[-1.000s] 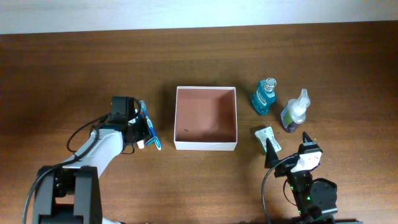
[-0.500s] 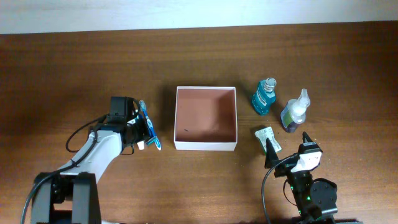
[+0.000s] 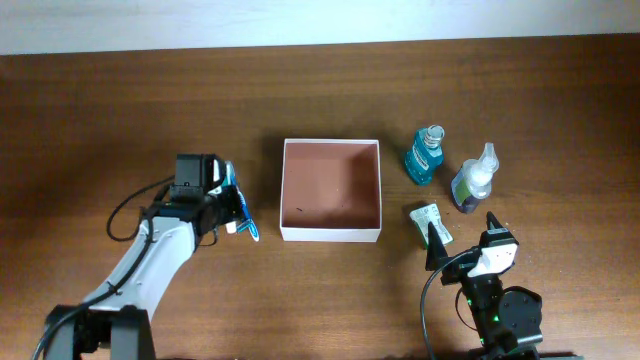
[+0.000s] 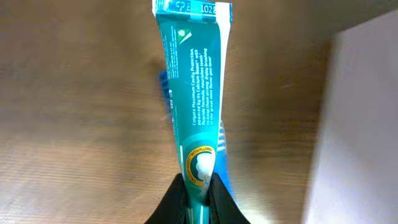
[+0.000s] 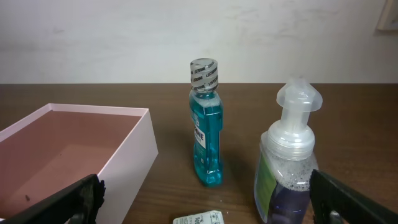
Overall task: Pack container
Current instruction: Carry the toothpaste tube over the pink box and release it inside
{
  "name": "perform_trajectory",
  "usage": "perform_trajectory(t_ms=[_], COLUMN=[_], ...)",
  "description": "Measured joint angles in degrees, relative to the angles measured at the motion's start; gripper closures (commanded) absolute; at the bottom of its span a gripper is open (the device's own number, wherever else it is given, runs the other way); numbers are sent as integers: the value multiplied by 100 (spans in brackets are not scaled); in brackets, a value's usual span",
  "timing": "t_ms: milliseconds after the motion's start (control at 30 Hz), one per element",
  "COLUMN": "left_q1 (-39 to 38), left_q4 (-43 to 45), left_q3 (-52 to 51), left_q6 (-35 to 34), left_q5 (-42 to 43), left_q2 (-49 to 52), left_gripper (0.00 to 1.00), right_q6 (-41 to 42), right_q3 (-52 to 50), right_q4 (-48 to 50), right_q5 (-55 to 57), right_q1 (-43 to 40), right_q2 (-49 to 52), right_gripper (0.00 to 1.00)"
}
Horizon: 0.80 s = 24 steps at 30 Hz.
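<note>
Carrying the toothpaste tube (image 4: 195,93) toward the container (image 3: 331,235): the left gripper (image 4: 198,194) is pinched narrowly on the end of the tube opposite its crimped tail, so that nearly the whole length juts forward, unsupported, over a blue toothbrush (image 3: 245,215) lying on the table. The container stands open at the table's centre, just to the right of this gripper and apart from it; its white wall shows at the right edge of the left wrist view, and its reddish-brown floor holds nothing but a small dark speck. The step is judged best done by raising the tube enough for its tail to pass above the near wall, swinging it slowly so the long overhang does not whip or slip in the jaws, then lowering it flat alongside one wall, which leaves floor for the bulkier items; release should come only once the tube is low inside. The right gripper (image 3: 462,238) rests near the table's front edge, spread wide and holding nothing, facing the mouthwash bottle (image 5: 206,134), the pump bottle (image 5: 289,168) and a small sachet (image 3: 430,220)
</note>
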Motion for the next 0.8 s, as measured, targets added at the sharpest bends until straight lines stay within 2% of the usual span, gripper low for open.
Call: perform_trajectory(t_ms=[400, 567, 800], left_q1=[-997, -1558, -2343], left_q4=[286, 483, 675], left_q3=[125, 186, 186], left_q6=[15, -229, -553], left_q5=[590, 680, 168], left_q2=[-1416, -1554, -1554], left_gripper=[99, 99, 99], right_q6=[-2, -4, -2], right_q3=[0, 0, 0], right_q4=[0, 0, 0], right_q5=[0, 0, 0], right_q1=[0, 0, 0], right_q2=[0, 0, 0], right_gripper=[2, 2, 2])
